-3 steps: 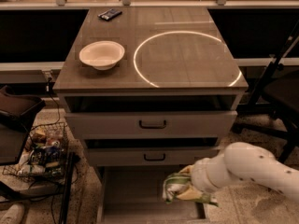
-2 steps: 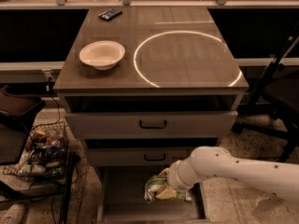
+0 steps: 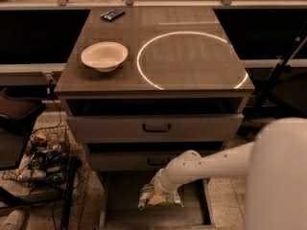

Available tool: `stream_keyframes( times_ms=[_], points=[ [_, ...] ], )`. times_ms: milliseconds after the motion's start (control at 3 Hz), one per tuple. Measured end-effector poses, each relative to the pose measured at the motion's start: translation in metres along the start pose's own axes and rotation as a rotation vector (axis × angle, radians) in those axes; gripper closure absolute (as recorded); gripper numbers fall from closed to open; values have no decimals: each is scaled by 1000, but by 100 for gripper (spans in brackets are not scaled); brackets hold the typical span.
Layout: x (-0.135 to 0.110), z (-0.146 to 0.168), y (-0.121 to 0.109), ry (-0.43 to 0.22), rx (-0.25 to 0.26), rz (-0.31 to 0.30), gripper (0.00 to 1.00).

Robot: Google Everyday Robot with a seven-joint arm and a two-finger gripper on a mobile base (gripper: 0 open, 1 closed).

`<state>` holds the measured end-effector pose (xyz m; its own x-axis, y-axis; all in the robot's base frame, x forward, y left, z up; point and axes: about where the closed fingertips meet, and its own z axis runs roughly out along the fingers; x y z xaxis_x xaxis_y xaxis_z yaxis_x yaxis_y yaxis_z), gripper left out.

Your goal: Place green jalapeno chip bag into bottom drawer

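1. Left of the cabinet (image 3: 96,83), a wire basket (image 3: 41,156) full of mixed clutter sits on the floor. A dark piece of furniture (image 3: 17,116) stands just above it in my view, and a pale shoe (image 3: 11,219) lies at the bottom corner.
2. On the cabinet's top, left half, a white bowl (image 3: 104,56) stands upright. A small dark packet (image 3: 112,15) lies near the back edge, well apart from the bowl.
3. On the right half of the top I see a thin glowing ring (image 3: 138,61), just beside the bowl but not touching it.
4. On the cabinet's front, the top drawer (image 3: 96,127) and the middle drawer (image 3: 115,161) each show a black handle. Both look slightly ajar.
5. Below them the bottom drawer (image 3: 120,202) is pulled out, its flat floor and thin side walls in plain sight.
6. The green chip bag (image 3: 160,199) is inside that drawer, over the middle of its floor, label patch facing up.
7. The gripper (image 3: 160,188) is down in the drawer directly over the bag and touching it. I cannot tell whether it is gripping the bag or has let go, since the wrist hides it.
8. The white arm (image 3: 216,162) comes in from the cabinet's right, crossing the middle drawer's front, and joins the robot's body (image 3: 283,176) at the right edge.
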<state>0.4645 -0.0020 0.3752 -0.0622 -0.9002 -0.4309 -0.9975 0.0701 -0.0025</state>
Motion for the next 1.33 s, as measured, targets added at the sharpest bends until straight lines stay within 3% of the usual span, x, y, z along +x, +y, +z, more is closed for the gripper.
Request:
stream_keyframes(
  times_ms=[333,667,1333],
  points=[
    [-12,54,-9,70,-41,-35,100],
    [-26,112,-11,88,-122,-20,100],
    [-26,126,-21,81,-126,-19,53]
  ],
)
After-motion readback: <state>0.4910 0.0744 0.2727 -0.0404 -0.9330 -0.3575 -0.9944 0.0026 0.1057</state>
